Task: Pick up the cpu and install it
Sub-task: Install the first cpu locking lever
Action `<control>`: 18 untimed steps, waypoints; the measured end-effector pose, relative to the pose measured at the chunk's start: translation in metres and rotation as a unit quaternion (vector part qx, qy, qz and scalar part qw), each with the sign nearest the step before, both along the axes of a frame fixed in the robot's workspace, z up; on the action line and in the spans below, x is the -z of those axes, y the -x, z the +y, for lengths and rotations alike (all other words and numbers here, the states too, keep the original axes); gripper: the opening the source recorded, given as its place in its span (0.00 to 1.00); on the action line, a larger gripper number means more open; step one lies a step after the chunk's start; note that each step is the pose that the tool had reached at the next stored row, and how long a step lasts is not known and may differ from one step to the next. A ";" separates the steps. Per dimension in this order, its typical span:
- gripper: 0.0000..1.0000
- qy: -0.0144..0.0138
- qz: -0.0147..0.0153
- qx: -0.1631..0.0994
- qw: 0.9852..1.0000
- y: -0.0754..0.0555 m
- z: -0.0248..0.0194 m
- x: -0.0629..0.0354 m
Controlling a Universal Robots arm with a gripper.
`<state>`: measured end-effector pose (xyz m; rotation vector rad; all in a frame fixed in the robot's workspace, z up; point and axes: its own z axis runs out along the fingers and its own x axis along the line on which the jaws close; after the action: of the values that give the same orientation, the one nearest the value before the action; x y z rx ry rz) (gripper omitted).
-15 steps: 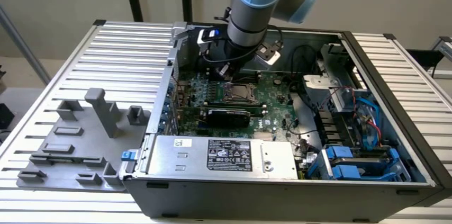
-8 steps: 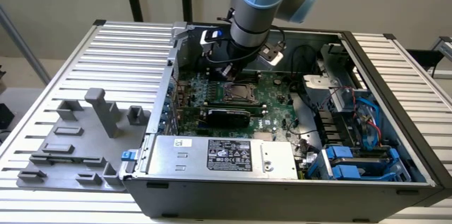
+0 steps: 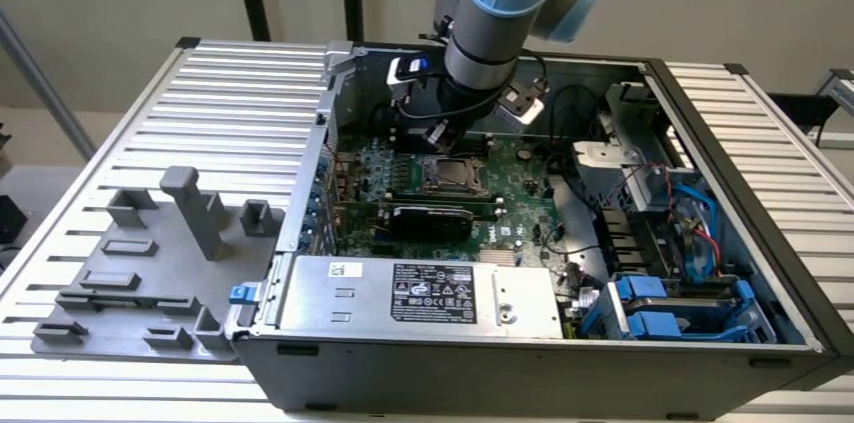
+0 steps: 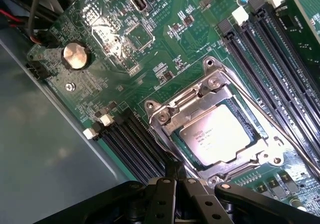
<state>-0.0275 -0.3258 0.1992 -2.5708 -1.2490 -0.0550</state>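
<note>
The cpu (image 4: 220, 134), a flat silver square with small print on top, lies inside the motherboard socket (image 4: 165, 116) with the metal frame around it. In the exterior view the cpu (image 3: 445, 175) sits mid-board inside the open computer case. My gripper (image 4: 176, 170) is shut, its two black fingers pressed together with nothing between them, and its tip hovers beside the socket's edge. The exterior view has the gripper (image 3: 437, 146) reaching down into the case just behind the socket.
Dark memory slots (image 4: 270, 59) flank the socket. A round coin battery (image 4: 75, 55) sits on the green board. A grey power supply with a black label (image 3: 414, 295) lies at the case front, blue drive bays (image 3: 667, 308) at its right. A grey fixture tray (image 3: 134, 273) stands outside the case.
</note>
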 end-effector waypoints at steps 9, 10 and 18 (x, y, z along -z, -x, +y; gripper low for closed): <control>0.12 0.000 0.000 0.000 1.000 0.002 0.0002 0.0000; 0.12 0.000 0.000 0.000 1.000 0.002 0.0004 0.0000; 0.12 0.000 0.000 0.000 1.000 0.002 0.0023 0.0000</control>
<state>-0.0294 -0.3235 0.1992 -2.5708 -1.2488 -0.0545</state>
